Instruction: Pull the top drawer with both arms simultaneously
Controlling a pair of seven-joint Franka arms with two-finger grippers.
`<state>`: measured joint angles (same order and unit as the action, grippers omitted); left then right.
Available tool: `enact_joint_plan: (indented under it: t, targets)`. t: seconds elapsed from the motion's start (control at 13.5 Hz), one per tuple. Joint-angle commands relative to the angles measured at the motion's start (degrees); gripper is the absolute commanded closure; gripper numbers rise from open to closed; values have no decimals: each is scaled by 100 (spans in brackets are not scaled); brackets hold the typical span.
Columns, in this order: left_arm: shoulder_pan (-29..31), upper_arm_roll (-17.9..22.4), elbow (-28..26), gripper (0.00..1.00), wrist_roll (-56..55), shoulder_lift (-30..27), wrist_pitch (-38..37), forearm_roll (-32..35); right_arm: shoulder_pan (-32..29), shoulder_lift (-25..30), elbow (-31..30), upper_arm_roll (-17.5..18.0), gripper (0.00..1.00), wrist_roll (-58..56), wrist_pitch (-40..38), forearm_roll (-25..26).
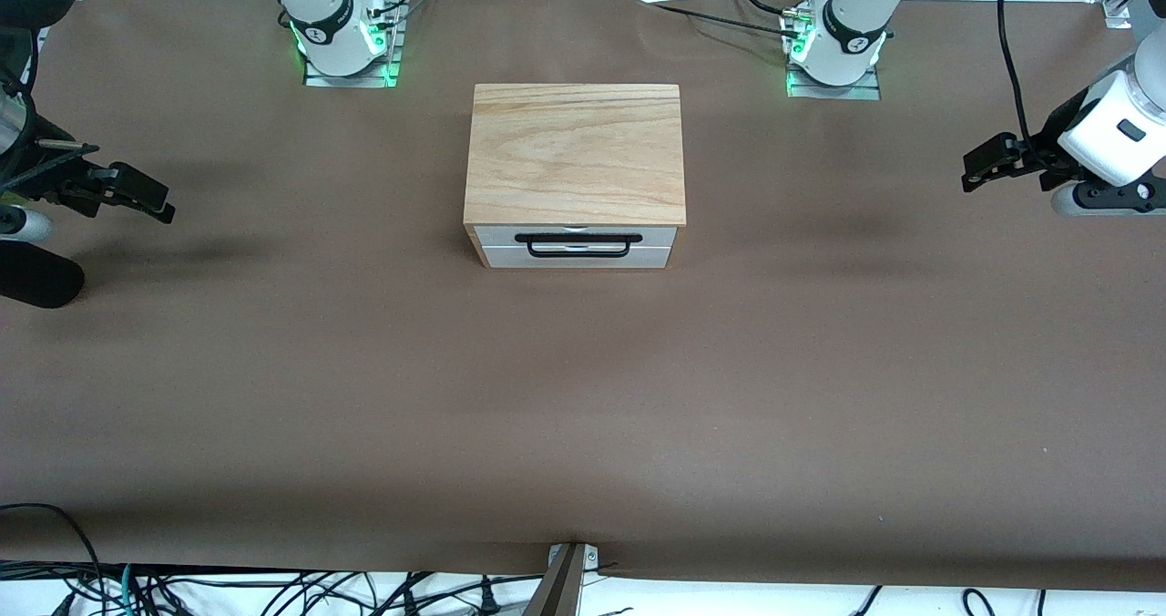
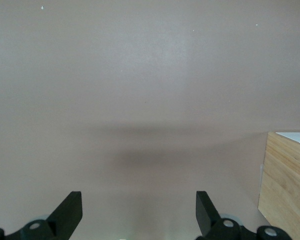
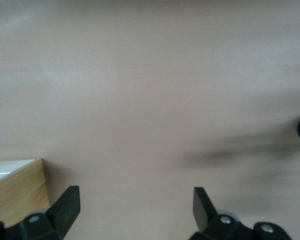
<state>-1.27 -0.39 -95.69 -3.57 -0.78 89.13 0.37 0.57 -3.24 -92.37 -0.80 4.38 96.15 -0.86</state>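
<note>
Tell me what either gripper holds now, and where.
Nothing: the left gripper and right gripper hang open over bare table, clear of the white top drawer's black wire handle.

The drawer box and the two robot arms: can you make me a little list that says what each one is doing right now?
cabinet: wood-topped box in the middle of the brown table
top drawer: white front, shut, black bar handle untouched
left gripper: open, empty, up over the left arm's end of the table, away from the cabinet
right gripper: open, empty, up over the right arm's end of the table, away from the cabinet
task so far: pull not yet begun
</note>
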Motion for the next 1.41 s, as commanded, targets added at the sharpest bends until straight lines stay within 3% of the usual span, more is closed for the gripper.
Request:
enact_joint_plan:
  t: [0.0,0.67,1.34]
  targets:
    - [57,-14,15,0,85,-62,-80,-37,-5,60,-44,1,0,-60,8,-90]
    - [57,-5,-72,0,85,130,261,-90,-5,51,-9,1,0,-60,-88,-81]
    - [48,-14,-1768,0,102,403,2897,-108,4,16,-9,1,0,-104,-149,-81]
